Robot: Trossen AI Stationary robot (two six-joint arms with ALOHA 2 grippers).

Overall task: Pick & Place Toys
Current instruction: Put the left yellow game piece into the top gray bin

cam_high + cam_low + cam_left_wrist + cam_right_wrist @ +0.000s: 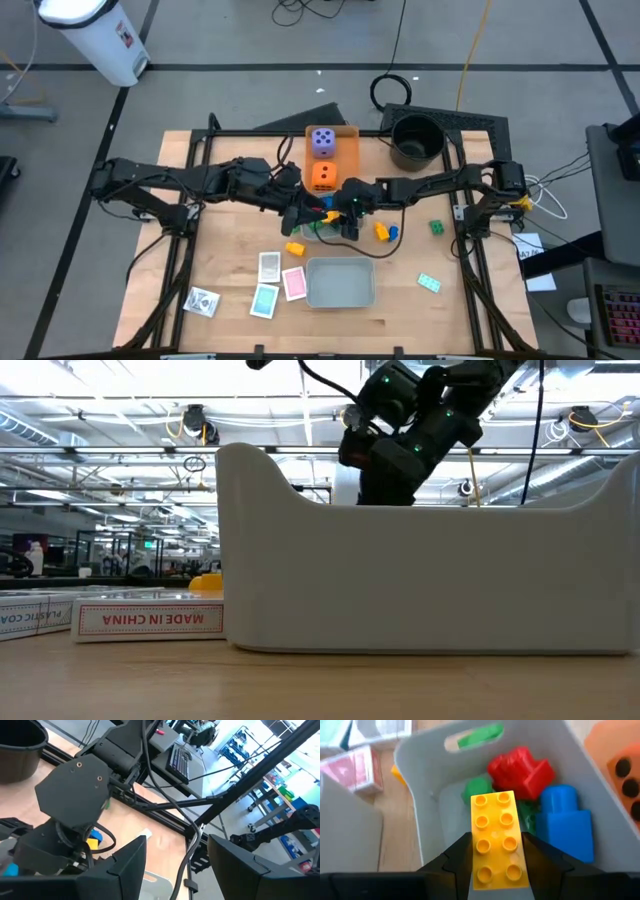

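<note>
Bright even overhead light, soft shadows, wrist views blurred close-up

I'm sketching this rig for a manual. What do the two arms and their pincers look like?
Both arms, left arm and right arm, are black with angular, boxy housings. Black cables loop along them, and small green lights glow near the right wrist. The right pincer has flat, matte black fingers. The left pincer has broad dark fingers.

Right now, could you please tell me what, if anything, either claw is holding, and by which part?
The right claw grips a yellow brick by its long sides, above a grey bin. The left claw holds nothing.
</note>
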